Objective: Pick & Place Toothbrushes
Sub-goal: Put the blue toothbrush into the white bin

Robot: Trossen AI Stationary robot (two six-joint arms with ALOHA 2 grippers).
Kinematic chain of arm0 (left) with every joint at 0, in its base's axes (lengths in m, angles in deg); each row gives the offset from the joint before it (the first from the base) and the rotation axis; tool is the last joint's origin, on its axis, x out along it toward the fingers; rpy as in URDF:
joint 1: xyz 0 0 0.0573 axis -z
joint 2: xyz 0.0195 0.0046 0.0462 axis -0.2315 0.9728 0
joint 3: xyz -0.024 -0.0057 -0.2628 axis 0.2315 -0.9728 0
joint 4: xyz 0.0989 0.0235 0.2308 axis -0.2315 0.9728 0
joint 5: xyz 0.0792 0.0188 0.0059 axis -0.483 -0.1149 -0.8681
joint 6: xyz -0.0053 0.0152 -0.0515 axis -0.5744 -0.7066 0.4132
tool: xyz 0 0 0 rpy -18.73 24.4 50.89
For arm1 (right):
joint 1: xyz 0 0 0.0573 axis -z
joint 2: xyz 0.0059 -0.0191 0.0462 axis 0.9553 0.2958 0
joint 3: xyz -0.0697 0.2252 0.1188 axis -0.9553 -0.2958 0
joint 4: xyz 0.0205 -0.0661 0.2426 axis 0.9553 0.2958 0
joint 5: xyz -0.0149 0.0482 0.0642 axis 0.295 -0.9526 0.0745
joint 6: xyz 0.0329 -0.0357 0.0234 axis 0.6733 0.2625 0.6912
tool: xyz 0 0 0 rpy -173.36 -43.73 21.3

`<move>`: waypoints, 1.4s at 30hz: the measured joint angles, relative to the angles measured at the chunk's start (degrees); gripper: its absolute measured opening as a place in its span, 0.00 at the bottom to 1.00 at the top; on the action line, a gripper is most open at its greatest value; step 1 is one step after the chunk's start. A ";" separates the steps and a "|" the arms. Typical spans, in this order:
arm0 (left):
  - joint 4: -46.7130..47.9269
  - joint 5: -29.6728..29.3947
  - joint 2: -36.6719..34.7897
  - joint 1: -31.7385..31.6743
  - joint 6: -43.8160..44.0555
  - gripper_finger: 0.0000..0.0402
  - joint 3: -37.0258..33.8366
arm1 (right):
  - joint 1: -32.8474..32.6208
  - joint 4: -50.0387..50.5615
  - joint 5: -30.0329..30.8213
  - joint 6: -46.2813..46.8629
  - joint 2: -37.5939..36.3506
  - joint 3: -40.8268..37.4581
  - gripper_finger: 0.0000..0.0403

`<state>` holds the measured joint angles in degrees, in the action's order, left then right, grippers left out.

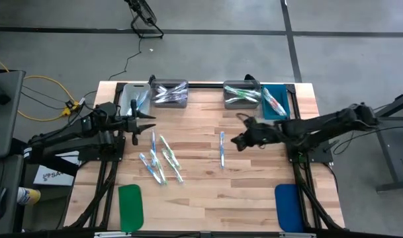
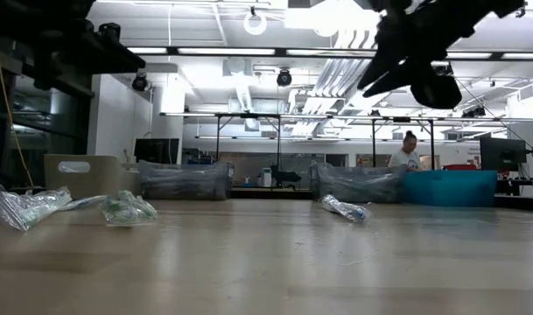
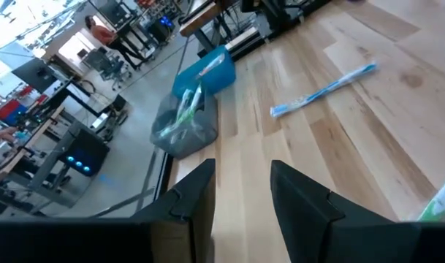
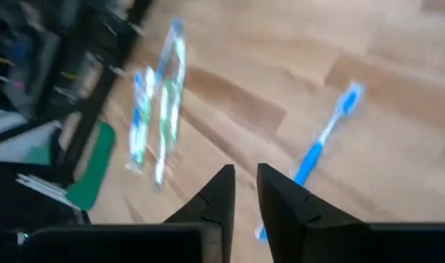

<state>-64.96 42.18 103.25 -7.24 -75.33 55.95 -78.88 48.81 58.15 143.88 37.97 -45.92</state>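
Note:
Several wrapped toothbrushes (image 1: pixel 160 158) lie flat in a loose cluster on the wooden table's left half, also seen in the right wrist view as blurred toothbrushes (image 4: pixel 156 102). A single blue toothbrush (image 1: pixel 222 149) lies alone near the middle, and shows in both wrist views as the blue toothbrush (image 4: pixel 321 139) and blue toothbrush (image 3: pixel 324 88). My left gripper (image 1: pixel 148 122) hovers above the table just beyond the cluster, open and empty (image 3: pixel 242 186). My right gripper (image 1: pixel 235 141) hangs in the air just right of the lone blue toothbrush, its fingers a narrow gap apart and empty (image 4: pixel 245 191).
Along the far edge stand a pale bin (image 1: pixel 130 99), two grey bins (image 1: pixel 169 94) (image 1: pixel 242 94) holding toothbrushes, and a blue bin (image 1: pixel 275 102). A green pad (image 1: pixel 130 206) and a blue pad (image 1: pixel 287 206) lie at the near corners. A person is in the room behind.

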 joint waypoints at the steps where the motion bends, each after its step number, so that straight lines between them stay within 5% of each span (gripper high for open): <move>1: 0.04 0.04 -0.16 0.00 0.21 0.32 0.00 | 0.02 0.78 -1.00 0.83 1.86 1.25 0.12; 11: 0.04 4.63 -0.45 0.02 0.31 0.32 0.00 | 0.28 -10.98 -5.58 4.88 14.55 2.52 0.06; 21: 0.16 6.08 -0.45 0.00 0.37 0.32 0.01 | 2.71 -4.82 -8.78 13.91 20.75 6.11 0.05; 29: 0.13 6.08 -0.45 0.00 0.36 0.32 0.01 | 3.10 19.08 -7.42 11.04 29.25 21.05 0.01; 42: 0.33 6.08 -0.45 0.00 0.34 0.32 0.02 | 6.44 15.06 -10.41 5.53 36.12 22.01 0.01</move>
<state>-64.63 48.26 102.80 -7.24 -75.00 55.97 -72.44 63.87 47.74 149.41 74.08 -23.92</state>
